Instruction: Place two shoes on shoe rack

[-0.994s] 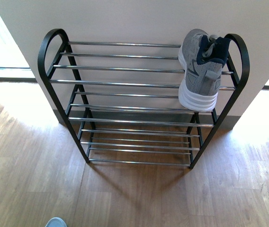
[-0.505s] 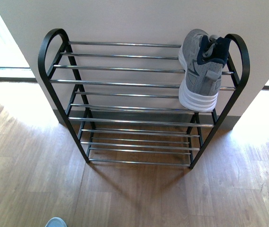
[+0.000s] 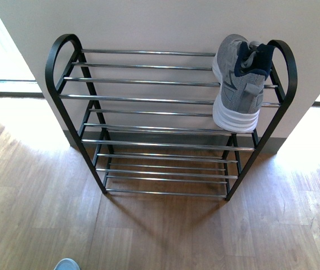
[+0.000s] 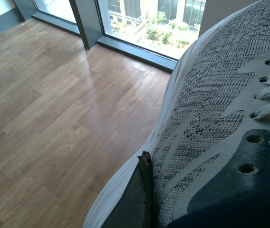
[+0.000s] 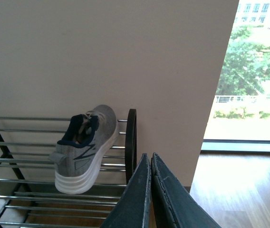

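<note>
Front view first: the shoe rack (image 3: 143, 100) stands against the wall (image 3: 149, 22) on a wooden floor (image 3: 36, 214). It has a black frame with rounded ends and shiny chrome rods in several tiers. One grey sneaker (image 3: 239, 84) sits on the top tier at the far right end, right up against the frame loop. Its toe points at the wall and its heel faces the camera. It's got grey mesh, a thick white sole and a dark navy collar. No arms show here. There's a pale rounded bit (image 3: 67, 264) at the bottom edge, can't tell what it is.

Left wrist view: a second sneaker (image 4: 211, 109) fills most of the shot, same grey knit pattern, white laces, navy eyelet panel. It's up above the floor, near a window (image 4: 139, 19). The left end effector (image 4: 147, 166) shows one dark finger pressed flat on the mesh side. The other finger is hidden behind the shoe, so it looks clamped on it.

Right wrist view: the right end effector (image 5: 150, 159) has its two dark fingers squeezed together, nothing between them. Beyond it you see the racked sneaker side-on, on the top rods.
</note>
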{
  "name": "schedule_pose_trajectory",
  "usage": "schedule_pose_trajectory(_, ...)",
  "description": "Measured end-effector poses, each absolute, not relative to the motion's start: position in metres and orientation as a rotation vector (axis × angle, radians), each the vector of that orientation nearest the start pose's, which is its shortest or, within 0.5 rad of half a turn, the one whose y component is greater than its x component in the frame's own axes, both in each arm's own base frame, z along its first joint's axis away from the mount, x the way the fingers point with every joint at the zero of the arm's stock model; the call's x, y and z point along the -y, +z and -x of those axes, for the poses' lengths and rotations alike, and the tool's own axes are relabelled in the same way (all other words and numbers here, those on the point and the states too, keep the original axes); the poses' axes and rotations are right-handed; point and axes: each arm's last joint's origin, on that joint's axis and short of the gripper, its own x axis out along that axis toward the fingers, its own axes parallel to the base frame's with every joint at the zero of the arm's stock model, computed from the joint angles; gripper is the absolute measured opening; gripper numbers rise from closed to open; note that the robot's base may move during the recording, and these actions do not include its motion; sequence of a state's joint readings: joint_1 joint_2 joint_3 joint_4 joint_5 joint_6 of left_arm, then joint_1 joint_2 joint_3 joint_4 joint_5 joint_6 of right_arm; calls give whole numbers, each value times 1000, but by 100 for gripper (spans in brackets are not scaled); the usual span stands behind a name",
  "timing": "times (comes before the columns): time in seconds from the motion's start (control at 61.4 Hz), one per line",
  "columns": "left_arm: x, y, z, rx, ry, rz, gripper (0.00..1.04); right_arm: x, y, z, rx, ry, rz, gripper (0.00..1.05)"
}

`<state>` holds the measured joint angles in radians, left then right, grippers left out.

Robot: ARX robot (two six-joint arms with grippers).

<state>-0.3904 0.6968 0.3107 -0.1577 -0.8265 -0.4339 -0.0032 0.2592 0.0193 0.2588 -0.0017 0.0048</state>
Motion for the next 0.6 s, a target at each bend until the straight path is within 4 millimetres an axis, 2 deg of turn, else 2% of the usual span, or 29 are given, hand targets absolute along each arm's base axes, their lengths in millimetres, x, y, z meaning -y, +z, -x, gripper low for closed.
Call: schedule_pose_trajectory(0.603, 34, 191, -139, -346, 510, 107, 2, 0, 170, -97, 14, -3, -4, 2)
